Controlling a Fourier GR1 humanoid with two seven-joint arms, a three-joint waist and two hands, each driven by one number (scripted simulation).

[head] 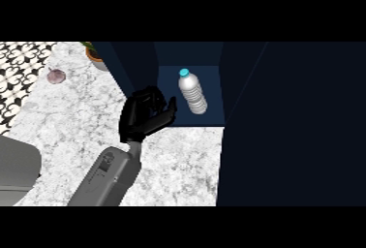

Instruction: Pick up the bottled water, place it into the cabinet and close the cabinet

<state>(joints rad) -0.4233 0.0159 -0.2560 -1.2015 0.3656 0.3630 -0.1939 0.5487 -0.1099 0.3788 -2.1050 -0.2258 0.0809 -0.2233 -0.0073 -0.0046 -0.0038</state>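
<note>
The bottled water (192, 92) already stands inside the cabinet (200, 121), just right of the left hand (148, 115). That hand holds nothing; its fingers look softly bent and apart. I think only closing the cabinet door (286, 121) is left.

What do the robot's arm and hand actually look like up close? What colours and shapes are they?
One arm shows. Its forearm is a smooth grey casing, boxy with rounded edges, bearing a small dark marking too small to read. It narrows at the wrist into a glossy black hand with slim, jointed fingers and a thumb. No cables show.
</note>
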